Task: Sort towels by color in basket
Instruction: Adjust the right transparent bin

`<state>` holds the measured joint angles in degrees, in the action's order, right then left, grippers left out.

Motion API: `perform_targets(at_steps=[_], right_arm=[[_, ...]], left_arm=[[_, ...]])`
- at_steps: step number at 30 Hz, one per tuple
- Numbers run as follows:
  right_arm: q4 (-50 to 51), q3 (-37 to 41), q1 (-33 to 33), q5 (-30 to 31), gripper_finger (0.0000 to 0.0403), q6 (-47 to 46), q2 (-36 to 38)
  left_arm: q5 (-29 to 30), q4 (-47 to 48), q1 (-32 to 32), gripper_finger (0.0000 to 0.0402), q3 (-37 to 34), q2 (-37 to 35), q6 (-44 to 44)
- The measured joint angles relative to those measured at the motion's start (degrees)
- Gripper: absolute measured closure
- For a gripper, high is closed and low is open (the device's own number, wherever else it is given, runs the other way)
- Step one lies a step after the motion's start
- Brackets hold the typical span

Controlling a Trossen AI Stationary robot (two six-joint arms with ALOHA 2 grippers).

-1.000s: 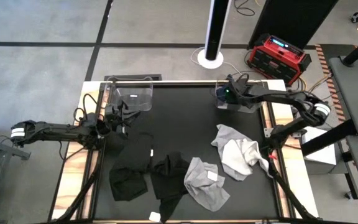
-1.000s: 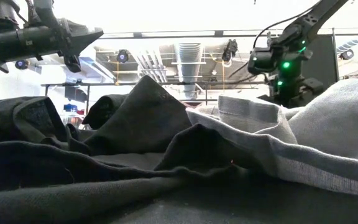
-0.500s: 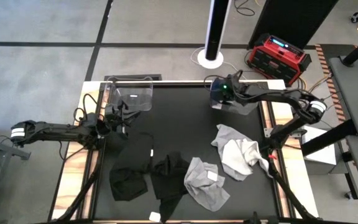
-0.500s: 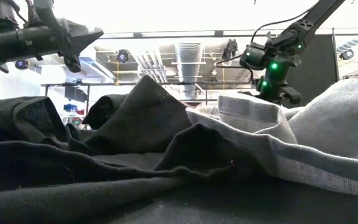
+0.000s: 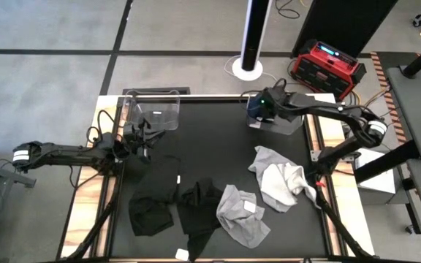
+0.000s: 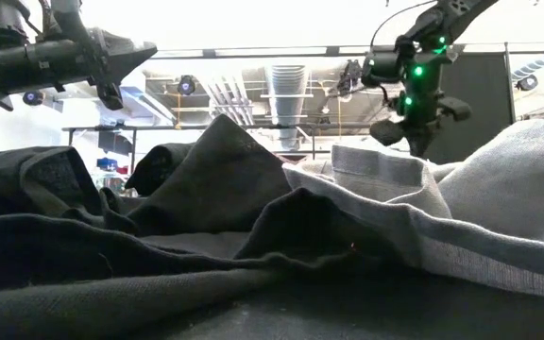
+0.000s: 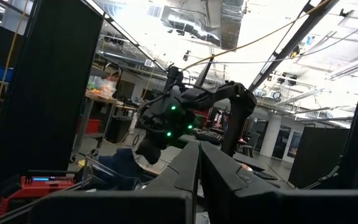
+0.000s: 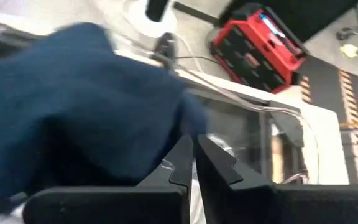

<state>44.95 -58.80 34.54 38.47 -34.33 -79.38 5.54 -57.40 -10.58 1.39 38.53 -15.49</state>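
Black towels (image 5: 163, 193) and light grey and white towels (image 5: 269, 190) lie crumpled on the black table's near half. A navy towel (image 8: 73, 106) lies at the left end of the right clear basket (image 5: 287, 120) at the far right. My right gripper (image 5: 260, 104) hangs shut just above it, slanting down. The low view shows the same gripper (image 6: 412, 137) with nothing hanging from it. My left gripper (image 7: 199, 152) is shut and holds nothing. It points slightly upward beside the left clear basket (image 5: 156, 111). My right gripper's shut fingertips (image 8: 188, 146) show right at the navy towel's edge (image 8: 188, 121). Whether they touch it, I cannot tell. Seen from the left wrist, the towel (image 7: 118, 165) lies below the gripper.
A grey towel with a white tag (image 5: 253, 207) lies near the front. A red case (image 5: 327, 62) and a white pole's base (image 5: 248, 68) stand on the floor beyond the far edge. Bare black tabletop (image 5: 210, 135) stretches between the two baskets.
My right gripper has risen above the right basket and drifted a little toward the table's left, staying shut. The navy towel has stayed at the basket.
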Motion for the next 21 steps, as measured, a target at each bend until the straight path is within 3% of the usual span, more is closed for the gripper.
perform_targets(at_steps=[8, 16, 21], right_arm=[[3.3, -2.4, -7.5, -1.4, 0.0390, -1.8, 2.9], [8.7, -1.5, -24.3, -11.2, 0.0390, -10.7, 5.7], [23.8, -1.5, -29.0, -13.2, 0.0390, -23.0, 5.2]], left_arm=[[0.0, 0.0, 0.0, 0.0402, 0.0, 0.0, 0.0], [0.0, 0.0, 0.0, 0.0402, 0.0, 0.0, 0.0], [0.0, 0.0, 0.0, 0.0402, 0.0, 0.0, 0.0]])
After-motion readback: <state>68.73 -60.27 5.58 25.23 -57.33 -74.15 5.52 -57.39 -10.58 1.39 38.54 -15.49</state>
